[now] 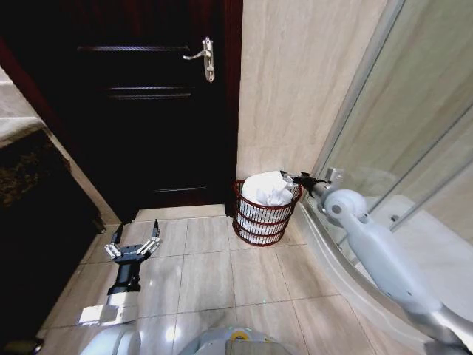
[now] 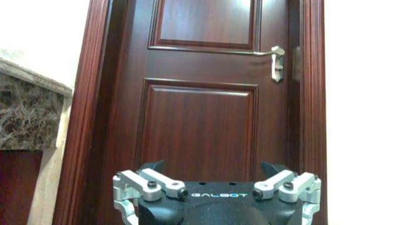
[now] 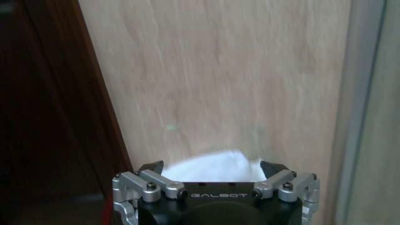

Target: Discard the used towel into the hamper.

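Towel (image 1: 267,190) heaped in hamper (image 1: 264,219), on floor by wall beside door (image 1: 140,96). Deposit judged done. Right gripper (image 1: 290,177) at hamper rim, fingers spread, empty. Left gripper (image 1: 134,245) parked low over floor, fingers released. Remaining: retract right arm.

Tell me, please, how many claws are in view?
2: the left claw hangs low over the floor tiles before the door; the right claw is at the hamper's rim beside the white towel.

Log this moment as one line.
white towel: in reddish-brown wire hamper | right gripper: open, over rim | left gripper: open, idle, low
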